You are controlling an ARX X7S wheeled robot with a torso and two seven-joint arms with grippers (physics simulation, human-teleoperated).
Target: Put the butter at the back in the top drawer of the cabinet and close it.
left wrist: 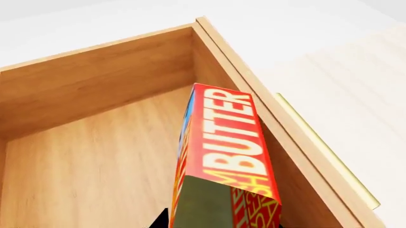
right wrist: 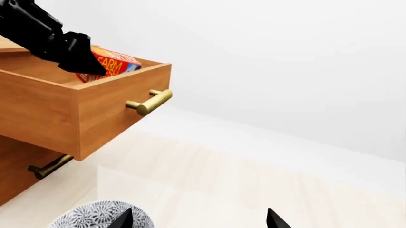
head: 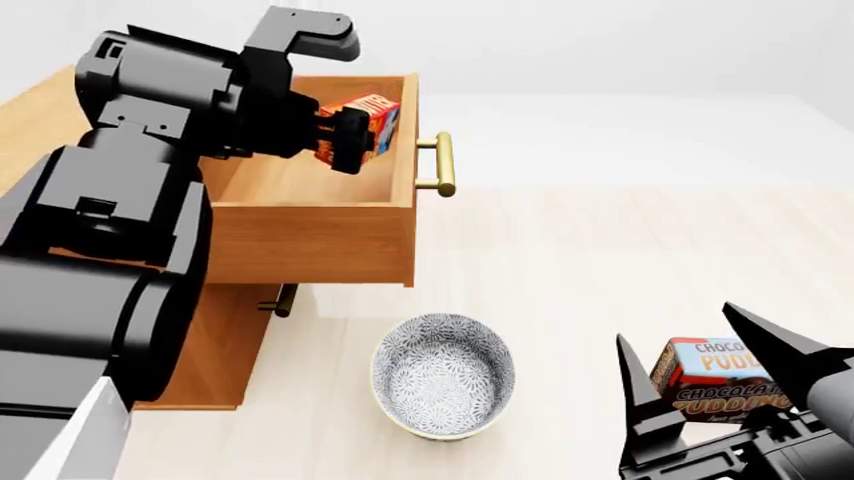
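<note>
A: Where's the small red-and-orange butter carton (head: 371, 122)?

B: Clamped in the left hand (head: 350, 140), over the open light-brown wooden top drawer (head: 310, 232). The right hand (head: 707, 375) is spread, empty.

A: Handling?

B: Likely light, stiff, smooth; gripping its flat sides suits.

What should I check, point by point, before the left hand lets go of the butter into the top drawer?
1. Top drawer pulled out: ok, its inside shows open from above.
2. Butter held by the left hand: ok, fingers closed on the carton.
3. Butter within the drawer walls: ok, the left wrist view shows it over the drawer floor, near the front panel.
4. Butter resting on the drawer floor: cannot tell, its lower end is hidden.
5. Drawer floor free of other things: ok for the visible part.
6. Right hand away from the drawer: ok, it is open, low near the chocolate pudding box and the bowl.
</note>
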